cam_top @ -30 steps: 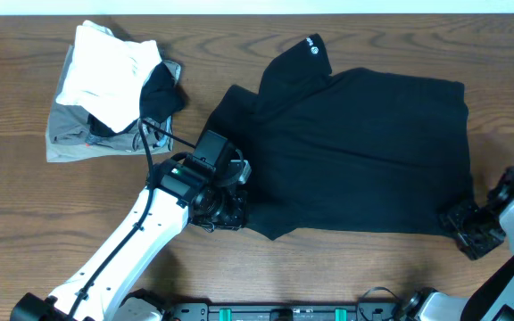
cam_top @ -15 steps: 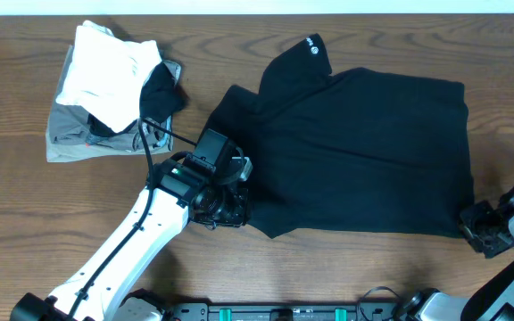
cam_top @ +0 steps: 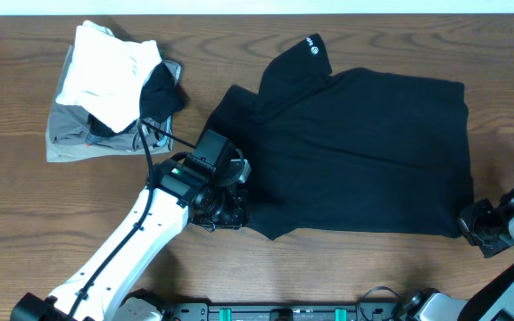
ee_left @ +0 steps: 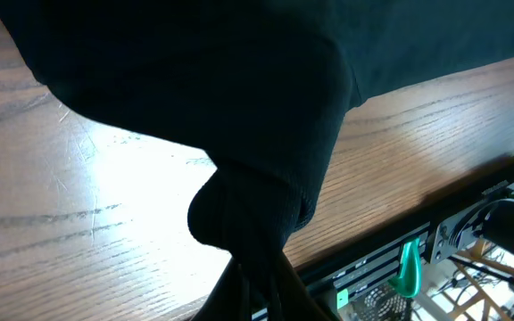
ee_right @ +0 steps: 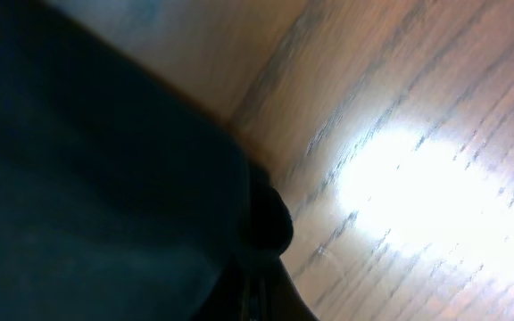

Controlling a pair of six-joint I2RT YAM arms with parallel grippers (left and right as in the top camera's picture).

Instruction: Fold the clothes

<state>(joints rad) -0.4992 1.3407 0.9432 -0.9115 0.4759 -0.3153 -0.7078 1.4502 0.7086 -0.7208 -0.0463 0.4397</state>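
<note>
**Both grippers clamped on the near edge of the black shirt**

At the near edge of the brown wood-grain table point(cam_top: 328, 267) runs a dark equipment rail with green clips point(cam_top: 284, 312), also visible in the left wrist view beyond the table's lip.

Just past it, the left gripper point(cam_top: 224, 207) sits at the near-left end of the large black short-sleeved shirt of soft fabric point(cam_top: 355, 152). The left wrist view shows its jaws closed tight on a bunched fold of that shirt point(ee_left: 266, 214), with the cloth rising from the fingers and draping away over the wood.

At the near-right corner of the shirt is the right gripper point(cam_top: 474, 225), touching the hem. The right wrist view is blurred, but it shows a small knot of black cloth point(ee_right: 270, 218) drawn into the closed fingers, so this gripper is also clenched on the shirt.

The shirt lies spread flat across the middle and right of the table. Its body is mostly smooth, and one sleeve reaches toward the far edge, where a small white round logo point(cam_top: 311, 42) shows.

Farthest off, at the far left and well apart from the shirt, a folded white garment point(cam_top: 105, 71) rests on a folded grey garment point(cam_top: 70, 138). A dark piece of cloth point(cam_top: 159, 94) lies against their right side.
</note>
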